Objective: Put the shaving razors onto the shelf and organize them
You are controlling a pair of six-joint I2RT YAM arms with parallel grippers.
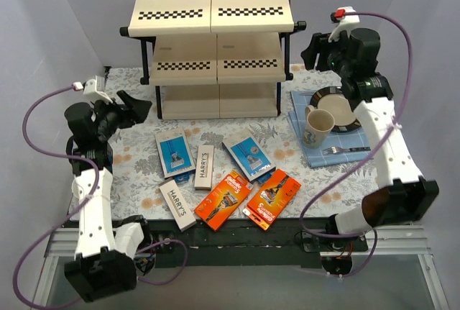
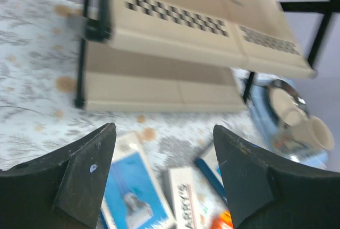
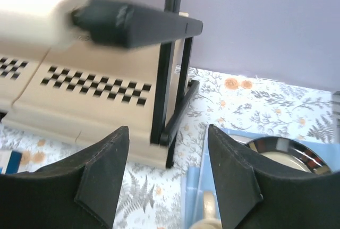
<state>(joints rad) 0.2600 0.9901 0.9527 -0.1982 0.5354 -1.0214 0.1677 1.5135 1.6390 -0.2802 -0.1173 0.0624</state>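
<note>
My left gripper (image 1: pixel 135 106) hangs above the table (image 1: pixel 129 170) with its jaws spread wide and nothing between them; its wrist view shows the same open gap. My right gripper (image 1: pixel 310 49) is also spread and empty.

The shelf (image 1: pixel 212 44) has three tiers of cream boards in a black frame and stands between the two grippers. It is off to the right of the left gripper and just to the left of the right one, whose fingers (image 3: pixel 101 176) are near the frame's end post.

I count six shaving razors, all lying flat on the table, to the right of the left gripper and nearer the arm bases than it:
- two blue-and-white boxes (image 1: pixel 175 153)
- two HARRY'S boxes (image 1: pixel 204 167)
- two orange Gillette cards (image 1: pixel 223 198), side by side, nearest the bases

On the near side of the right gripper lies one blue cloth (image 1: pixel 316 157). It carries one plate (image 1: pixel 343 108), one beige mug (image 1: pixel 318 126) and one fork (image 1: pixel 346 150).
</note>
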